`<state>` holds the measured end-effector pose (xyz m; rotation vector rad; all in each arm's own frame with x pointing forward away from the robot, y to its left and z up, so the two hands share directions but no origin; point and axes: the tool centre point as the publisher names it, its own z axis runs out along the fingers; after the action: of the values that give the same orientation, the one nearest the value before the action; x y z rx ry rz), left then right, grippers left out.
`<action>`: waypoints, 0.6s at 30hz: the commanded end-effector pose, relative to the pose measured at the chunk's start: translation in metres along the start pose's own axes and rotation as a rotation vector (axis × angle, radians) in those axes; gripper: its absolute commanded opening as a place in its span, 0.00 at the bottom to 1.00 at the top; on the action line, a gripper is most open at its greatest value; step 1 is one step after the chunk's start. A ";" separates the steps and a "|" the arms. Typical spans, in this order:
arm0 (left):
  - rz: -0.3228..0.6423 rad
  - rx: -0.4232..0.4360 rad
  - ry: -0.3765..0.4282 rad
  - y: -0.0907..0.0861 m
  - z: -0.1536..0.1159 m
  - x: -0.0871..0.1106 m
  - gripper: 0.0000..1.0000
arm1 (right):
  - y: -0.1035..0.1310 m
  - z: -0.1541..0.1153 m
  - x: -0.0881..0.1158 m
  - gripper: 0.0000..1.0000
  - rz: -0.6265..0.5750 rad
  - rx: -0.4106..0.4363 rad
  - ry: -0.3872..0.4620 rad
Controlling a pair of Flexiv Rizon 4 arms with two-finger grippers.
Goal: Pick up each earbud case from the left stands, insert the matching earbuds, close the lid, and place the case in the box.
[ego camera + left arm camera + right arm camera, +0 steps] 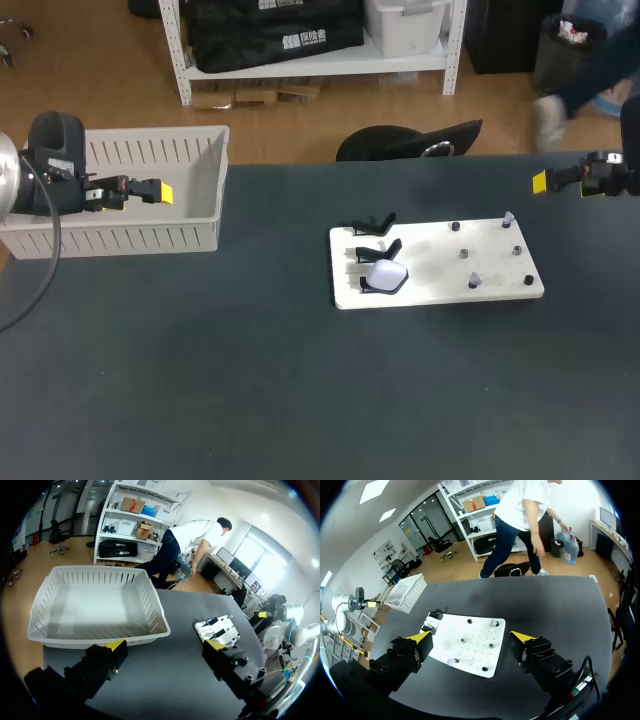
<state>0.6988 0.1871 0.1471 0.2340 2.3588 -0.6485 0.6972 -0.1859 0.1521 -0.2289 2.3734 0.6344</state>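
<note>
A white board (440, 268) lies right of the table's middle. Along its left edge stand black holders (376, 223); the nearest one carries a white earbud case (386, 277). Small earbud pieces on pegs (475, 280) dot the board's right half. My left gripper (160, 191) hovers open over the white box (205, 190), empty. My right gripper (541, 182) hangs open and empty beyond the board's far right corner. In the left wrist view the gripper (165, 645) frames the box (155, 611) and board (226, 628). In the right wrist view the gripper (472, 636) looks down on the board (475, 652).
The slatted white box stands at the table's far left edge. A dark chair back (405, 140) sits just beyond the far edge. Dark tabletop (300, 400) stretches in front of the board and between it and the box.
</note>
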 end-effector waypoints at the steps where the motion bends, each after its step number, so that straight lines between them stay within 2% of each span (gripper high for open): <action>1: -0.002 -0.012 0.011 -0.002 0.000 -0.002 1.00 | -0.001 0.002 0.000 1.00 -0.001 -0.001 0.000; 11: -0.002 -0.012 0.011 -0.002 0.000 -0.002 1.00 | -0.001 0.002 0.000 1.00 -0.001 -0.001 0.000; 14: 0.203 0.128 -0.073 -0.016 -0.003 -0.005 1.00 | -0.001 0.002 0.000 1.00 -0.001 -0.001 0.000; 15: 0.294 0.182 -0.105 -0.021 -0.004 -0.006 1.00 | -0.001 0.002 0.000 1.00 -0.001 -0.001 0.000; 17: 0.414 0.307 -0.183 -0.026 -0.005 -0.007 1.00 | -0.001 0.002 0.000 1.00 -0.001 -0.001 0.000; 18: 0.462 0.324 -0.188 -0.029 -0.003 -0.010 1.00 | -0.001 0.002 0.000 1.00 -0.001 -0.001 0.000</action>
<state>0.6966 0.1600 0.1692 0.4150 2.2867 -0.6176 0.6972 -0.1859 0.1521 -0.2288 2.3735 0.6343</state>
